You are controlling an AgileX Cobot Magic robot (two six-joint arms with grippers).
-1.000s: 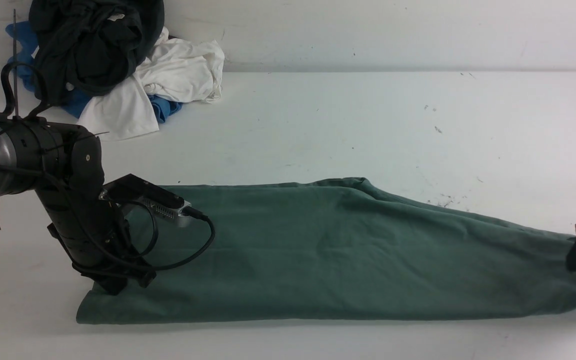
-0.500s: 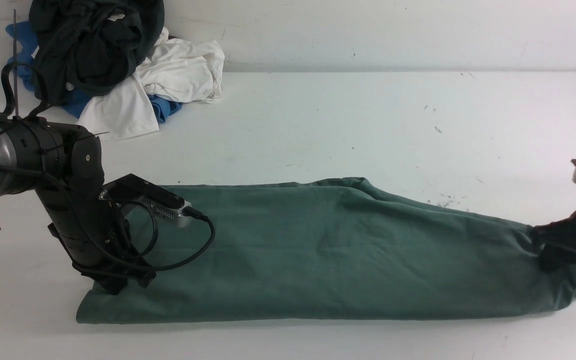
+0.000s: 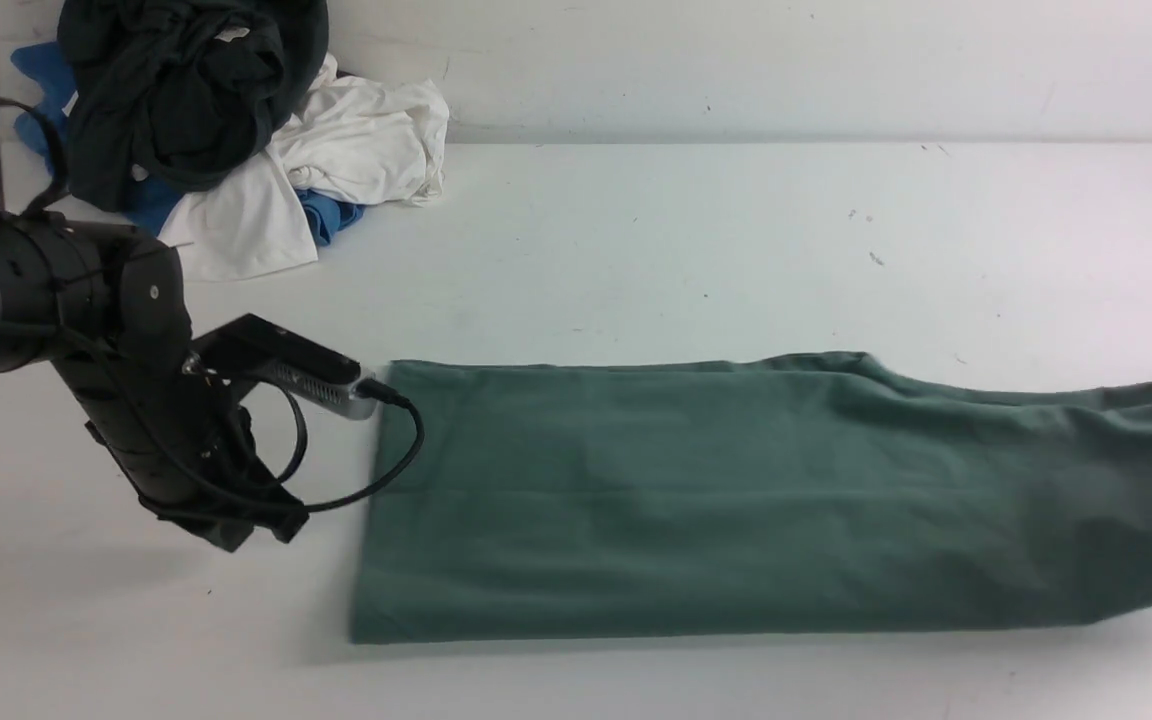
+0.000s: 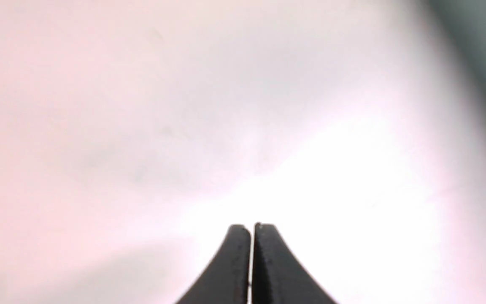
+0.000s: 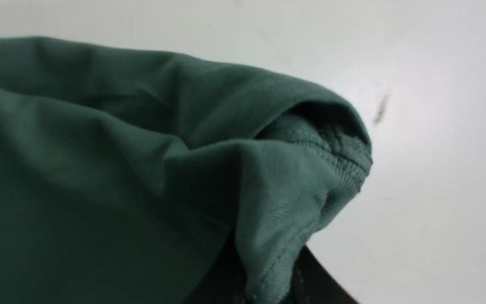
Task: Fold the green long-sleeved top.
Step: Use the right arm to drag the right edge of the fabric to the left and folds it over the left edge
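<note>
The green long-sleeved top (image 3: 716, 500) lies as a long folded band across the front of the white table (image 3: 696, 240), its right end running out of the front view. In the right wrist view my right gripper (image 5: 268, 285) is shut on a ribbed edge of the top (image 5: 99, 169), with bunched cloth between its dark fingers (image 5: 314, 280). That gripper is outside the front view. My left gripper (image 3: 236, 535) hangs just left of the top's left edge, over bare table. Its jaws (image 4: 251, 229) are pressed together with nothing between them.
A heap of other clothes sits at the back left against the wall: a blackish-green garment (image 3: 186, 80), a white one (image 3: 336, 160) and a blue one (image 3: 331, 215). The left arm's cable (image 3: 386, 470) loops over the top's left edge.
The right gripper closed on the top's right end and drew it right, out of the front view. The whole top slid right, so the left gripper now stands off the cloth.
</note>
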